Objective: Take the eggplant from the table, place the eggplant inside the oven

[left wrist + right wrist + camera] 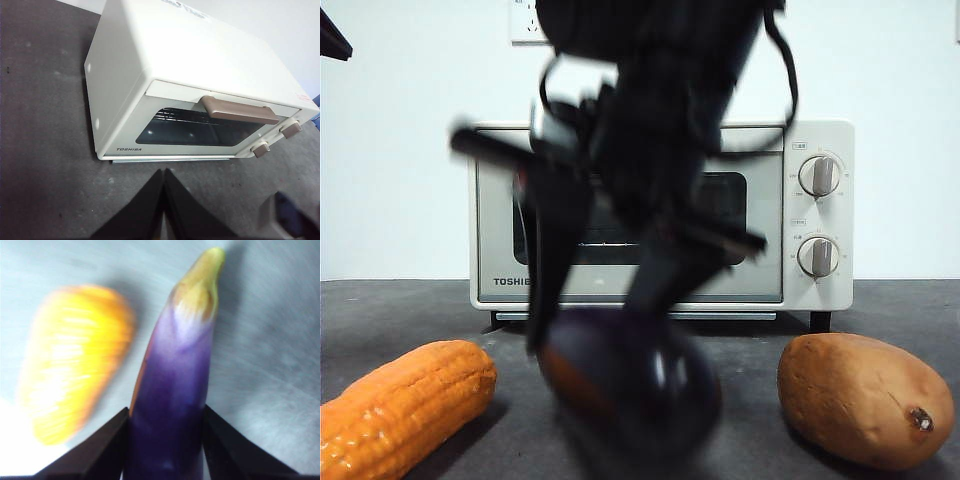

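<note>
Nearest the front camera, the eggplant (630, 385) is at 6 o'clock in the right gripper, being lifted off the table (750, 445), a dark grey, faintly mottled matte surface. It is blurred here, a glossy dark purple end facing the lens. The right gripper (165, 440) holds it from 12 o'clock as a large dark blurred mass; in the right wrist view its two black jaws stand partly open, one pressed against each flank of the eggplant (172, 390), whose yellowish-green stem end points away from the wrist.

At 8 o'clock lies the orange corn cob (400, 405), just beside the eggplant but apart from it. At 4 o'clock rests the brown tuber (865, 400).

Farther back, at 12 o'clock, the cream oven (820, 290) stands on the table with its door closed, two round knobs on one side.

The left gripper (164, 177) hovers above the table before the oven (165, 65), jaws closed together and holding nothing.

Behind everything rises a plain white wall (390, 160) with a socket plate (525, 20) high up.
</note>
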